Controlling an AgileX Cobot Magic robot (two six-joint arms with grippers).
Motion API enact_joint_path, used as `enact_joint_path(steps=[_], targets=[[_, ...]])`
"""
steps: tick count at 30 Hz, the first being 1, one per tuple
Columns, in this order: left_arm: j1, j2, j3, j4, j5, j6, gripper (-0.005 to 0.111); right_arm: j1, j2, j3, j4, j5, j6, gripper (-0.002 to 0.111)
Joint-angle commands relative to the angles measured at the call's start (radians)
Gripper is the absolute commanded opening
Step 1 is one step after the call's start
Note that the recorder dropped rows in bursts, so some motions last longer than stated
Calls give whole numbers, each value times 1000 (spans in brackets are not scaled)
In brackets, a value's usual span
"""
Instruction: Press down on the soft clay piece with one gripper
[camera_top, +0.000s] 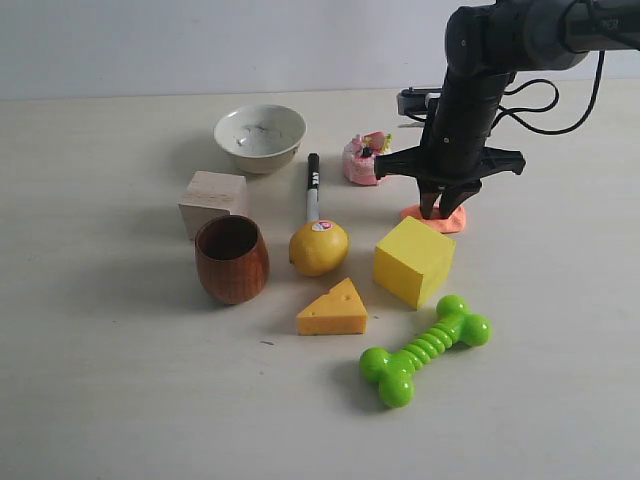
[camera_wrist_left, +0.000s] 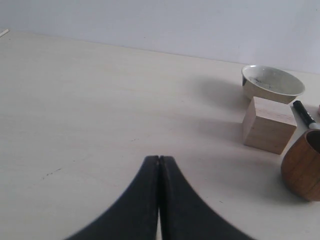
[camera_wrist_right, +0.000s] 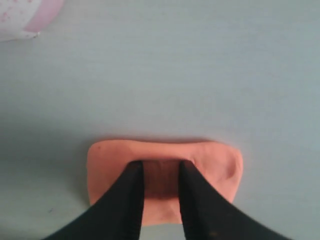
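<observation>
The soft clay piece (camera_top: 453, 221) lies flat on the table behind the yellow cube (camera_top: 413, 260). It is a thin salmon-orange slab with uneven edges. My right gripper (camera_top: 440, 208) points straight down onto it. In the right wrist view both fingertips (camera_wrist_right: 135, 172) rest on the clay (camera_wrist_right: 212, 160), a small gap apart, with a darker dented patch between them; the right gripper (camera_wrist_right: 160, 165) stands narrowly open. My left gripper (camera_wrist_left: 159, 158) is shut with nothing in it, well above bare table, and is out of the exterior view.
A pink cake toy (camera_top: 364, 158) sits just left of the clay. Further left are a marker (camera_top: 313, 185), a lemon (camera_top: 319, 247), a white bowl (camera_top: 260, 135), a wooden block (camera_top: 213, 200) and a wooden cup (camera_top: 232, 259). In front lie a cheese wedge (camera_top: 333, 310) and a green bone toy (camera_top: 425, 350).
</observation>
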Motion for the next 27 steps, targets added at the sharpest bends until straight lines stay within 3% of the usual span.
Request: enact_joint_path(steps=[1, 18, 27], targets=[[2, -6, 3, -10, -4, 1, 0, 6, 0, -8, 27, -21, -9, 29], [2, -6, 3, -10, -4, 1, 0, 6, 0, -8, 0, -21, -8, 29], [2, -6, 3, -10, -4, 1, 0, 6, -32, -8, -28, -45, -8, 20]])
